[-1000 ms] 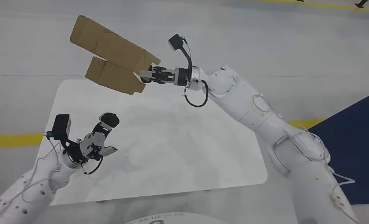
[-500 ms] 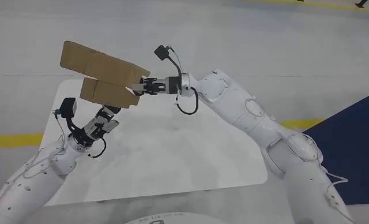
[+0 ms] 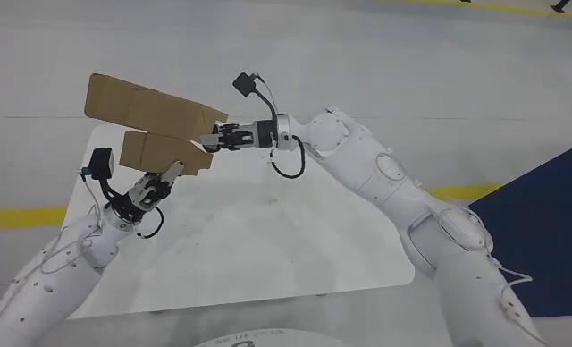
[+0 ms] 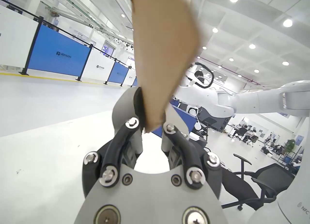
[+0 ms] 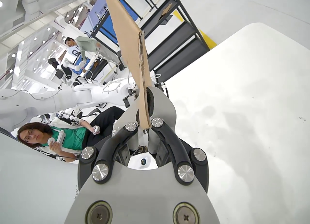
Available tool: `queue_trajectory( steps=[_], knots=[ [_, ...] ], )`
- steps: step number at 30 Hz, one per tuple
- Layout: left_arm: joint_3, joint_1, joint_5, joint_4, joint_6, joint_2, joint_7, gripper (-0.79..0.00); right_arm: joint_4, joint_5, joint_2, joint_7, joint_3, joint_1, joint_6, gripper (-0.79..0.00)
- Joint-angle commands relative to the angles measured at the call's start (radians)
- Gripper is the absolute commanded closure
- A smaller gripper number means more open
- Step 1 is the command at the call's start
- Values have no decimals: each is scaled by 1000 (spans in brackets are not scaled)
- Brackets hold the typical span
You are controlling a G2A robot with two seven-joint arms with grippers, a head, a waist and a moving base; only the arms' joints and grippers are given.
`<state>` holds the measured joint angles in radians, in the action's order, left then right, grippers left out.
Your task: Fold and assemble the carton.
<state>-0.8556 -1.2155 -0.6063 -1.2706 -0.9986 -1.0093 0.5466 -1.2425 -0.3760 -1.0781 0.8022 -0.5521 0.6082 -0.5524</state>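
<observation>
1. White rounded-corner table [image 3: 295, 240] – biggest item, spans the middle of the top view. Its pale top also shows in the R wrist view [image 5: 242, 113], beside the right claw.

2. Flattened brown corrugated cardboard carton [image 3: 147, 110] – off the table, held in the air over the table's far-left corner, w/ its far end reaching out past the table edge. In the top view it reads as two flat strips side by side: a longer one farther from the robot, a shorter one nearer. It is not yet opened into a box. Edge-on in the R wrist view [image 5: 128, 41], where the layered edge is visible. Blurred in the L wrist view [image 4: 162, 41].

3. Right gripper [image 3: 214, 139] – arm stretched across the far side of the table. Its fingers are pressed together on the carton's edge at the end nearest the table centre. In the R wrist view [image 5: 145, 104] the cardboard runs straight between both pads, clamped.

4. Left gripper [image 3: 172, 173] – near the table's left side, just below the shorter strip. It points up at that strip's near corner. In the L wrist view [image 4: 151, 123] the corner sits between the two fingers, and both are closing on the cardboard – not yet pinching it.
</observation>
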Motion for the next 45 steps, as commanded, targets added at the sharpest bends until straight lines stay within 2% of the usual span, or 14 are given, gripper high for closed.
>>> queue_trajectory(
  steps=[1,6,7,8,17,23,25,27,28,30,36,41,45],
  knots=[
    [-11,-6,-13,0,0,-4,8,-6,1,4,-2,7,-8,4,1,0],
    [-33,-16,-39,3,5,-12,9,0,0,23,-8,28,-22,10,15,0],
    [-39,-16,-51,2,6,-13,6,0,0,26,-8,34,-25,11,17,-289],
    [-47,-17,-68,3,10,-13,3,0,2,33,-9,39,-28,11,24,-785],
    [-172,-93,-361,-25,104,15,19,0,44,-37,19,30,-157,59,-47,-785],
    [-271,-189,-538,-101,169,48,-19,0,44,-37,19,30,-157,59,-47,-785],
    [-285,-223,-505,-117,109,54,-27,0,44,-37,19,30,-157,59,-47,-785],
    [-289,-238,-429,-116,6,58,-38,0,44,-37,19,30,-157,59,-47,-785],
    [-287,-236,-408,-111,-14,60,-69,0,44,-37,19,30,-157,59,-47,-785],
    [-300,-223,-450,-117,10,67,-162,0,41,-35,19,28,-157,62,-43,-785],
    [-299,-239,-464,-168,72,69,-303,0,-29,66,7,14,-136,70,50,-785],
    [-304,-250,-461,-195,123,69,-367,0,-46,165,-10,25,-103,61,84,-785],
    [-318,-259,-474,-213,137,71,-397,0,-40,191,-18,113,-85,46,61,-785]
  ],
)
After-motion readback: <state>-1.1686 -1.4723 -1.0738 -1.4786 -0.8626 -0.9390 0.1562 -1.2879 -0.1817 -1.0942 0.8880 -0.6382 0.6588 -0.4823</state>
